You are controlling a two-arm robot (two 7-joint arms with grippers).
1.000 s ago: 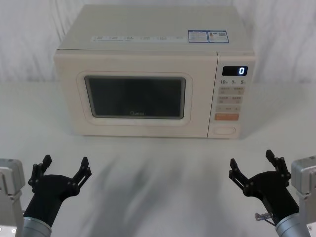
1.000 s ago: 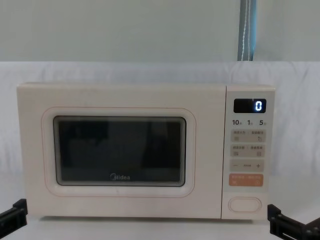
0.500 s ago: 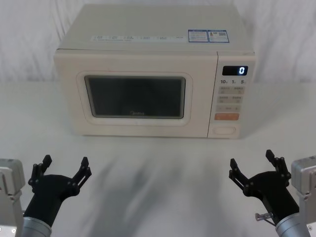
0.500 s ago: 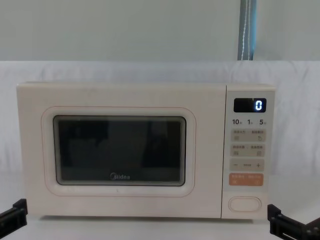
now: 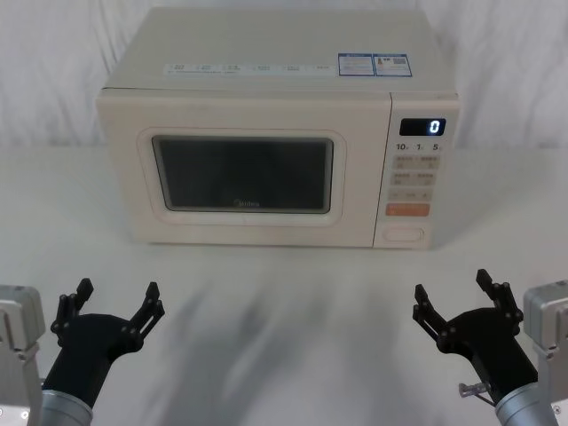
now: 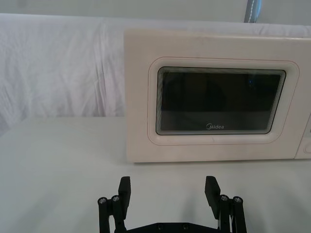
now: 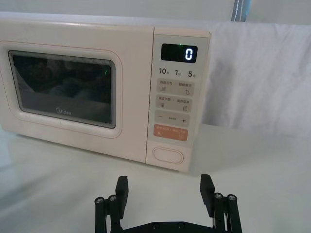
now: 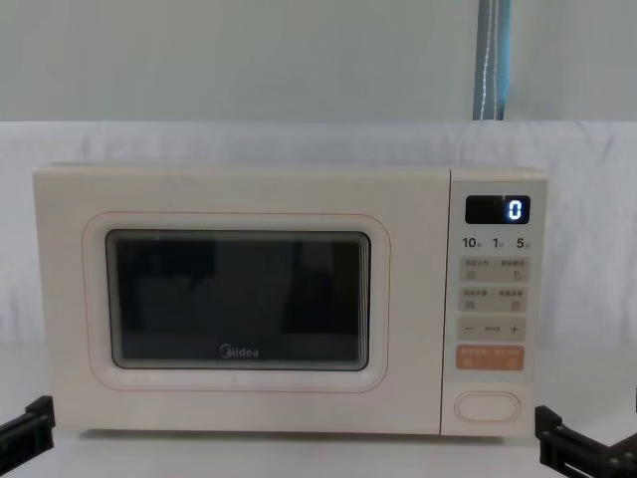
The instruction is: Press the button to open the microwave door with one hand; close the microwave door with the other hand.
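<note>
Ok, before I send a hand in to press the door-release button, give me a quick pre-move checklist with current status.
1. The microwave door is shut, flush with the front: ok.
2. The button, at the bottom of the control panel below the orange bar button, is unobstructed: ok.
3. The right hand is open, on the button's side, short of the microwave: ok.
4. The left hand is open, low in front of the door's left part, not touching it: ok.
5. Bare table between both hands and the front: ok.
6. Whether the swinging door would clear the left hand: cannot tell.
</note>
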